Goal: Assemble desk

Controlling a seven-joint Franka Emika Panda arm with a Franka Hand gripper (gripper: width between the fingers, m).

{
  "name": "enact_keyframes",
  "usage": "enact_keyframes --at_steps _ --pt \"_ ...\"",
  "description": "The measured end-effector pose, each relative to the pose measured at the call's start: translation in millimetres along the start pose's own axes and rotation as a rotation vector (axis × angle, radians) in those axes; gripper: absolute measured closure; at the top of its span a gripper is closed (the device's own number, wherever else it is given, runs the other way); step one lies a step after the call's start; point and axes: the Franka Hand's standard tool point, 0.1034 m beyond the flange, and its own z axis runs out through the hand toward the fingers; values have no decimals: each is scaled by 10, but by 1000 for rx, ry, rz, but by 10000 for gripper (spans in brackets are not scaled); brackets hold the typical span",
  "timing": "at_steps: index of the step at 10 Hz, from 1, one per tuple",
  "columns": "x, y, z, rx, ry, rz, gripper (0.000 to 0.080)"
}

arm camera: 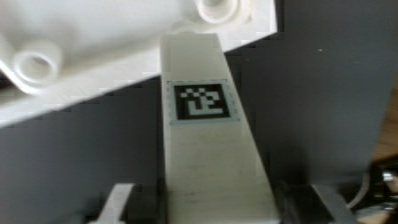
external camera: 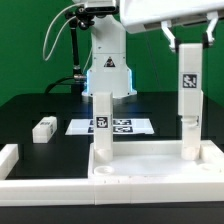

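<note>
The white desk top point(external camera: 150, 168) lies upside down in the foreground, rim up. One tagged leg point(external camera: 102, 125) stands upright in its corner at the exterior view's left. My gripper point(external camera: 187, 42) is shut on a second tagged leg point(external camera: 187, 95) and holds it upright, its lower end in the air on the exterior view's right. In the wrist view the held leg point(arm camera: 210, 130) runs out from between my fingers point(arm camera: 121, 205) toward the desk top point(arm camera: 89, 40), which shows round sockets point(arm camera: 36, 68). A third leg point(external camera: 44, 128) lies on the table at the left.
The marker board point(external camera: 125, 126) lies flat behind the desk top. White border rails point(external camera: 10, 160) frame the work area at the left and front. The robot base point(external camera: 108, 65) stands at the back. The table is black.
</note>
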Motion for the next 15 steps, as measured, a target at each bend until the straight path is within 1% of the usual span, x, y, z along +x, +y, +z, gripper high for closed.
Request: enact_keyframes --at_steps 1,2,3,6,7,10,12,15 --pt "-43 -33 70 3 4 -1 511" --pt "-40 3 118 2 0 31 511" --pt "-39 1 141 2 -5 57 511" --pt "-76 -22 231 -7 -32 80 511" --pt "-96 -55 266 -9 -40 76 511" --pt "-127 -106 413 -18 -47 60 511" --pt "-173 -138 461 -20 -54 50 511" --pt "-183 -170 469 -17 -48 45 511"
